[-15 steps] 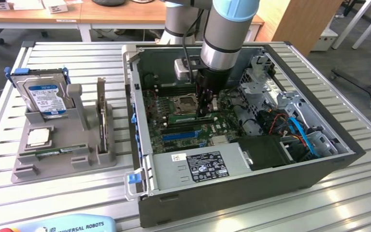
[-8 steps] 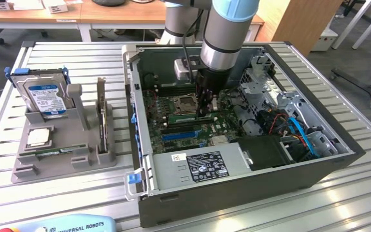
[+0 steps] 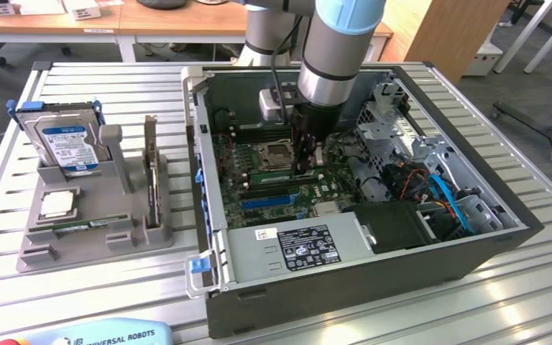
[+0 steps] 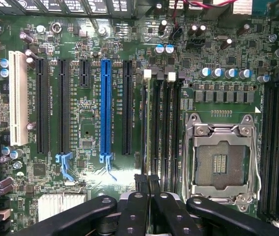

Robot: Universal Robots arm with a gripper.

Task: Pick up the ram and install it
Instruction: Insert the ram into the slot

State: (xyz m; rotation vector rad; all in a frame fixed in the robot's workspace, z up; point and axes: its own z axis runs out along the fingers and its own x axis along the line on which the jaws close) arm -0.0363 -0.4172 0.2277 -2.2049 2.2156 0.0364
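My gripper (image 3: pixel 307 167) reaches straight down into the open computer case (image 3: pixel 353 284), over the memory slots beside the CPU socket (image 3: pixel 276 152). In the wrist view its black fingers (image 4: pixel 134 206) are pressed together on the ram (image 4: pixel 146 137). The ram shows edge-on as a thin green strip running from between the fingers along the memory slot next to the CPU socket (image 4: pixel 220 157). In the exterior view the ram (image 3: pixel 274 175) lies low against the motherboard, just by the fingers. Whether it is seated in the slot I cannot tell.
A grey holder (image 3: pixel 94 244) at the exterior view's left carries a silver hard drive (image 3: pixel 65 144), an upright expansion card (image 3: pixel 152 172) and another green stick (image 3: pixel 75 227). Case walls, a drive cage (image 3: pixel 401 136) and cables (image 3: pixel 448 201) hem in the arm. A blue slot (image 4: pixel 105 108) lies beside the memory slots.
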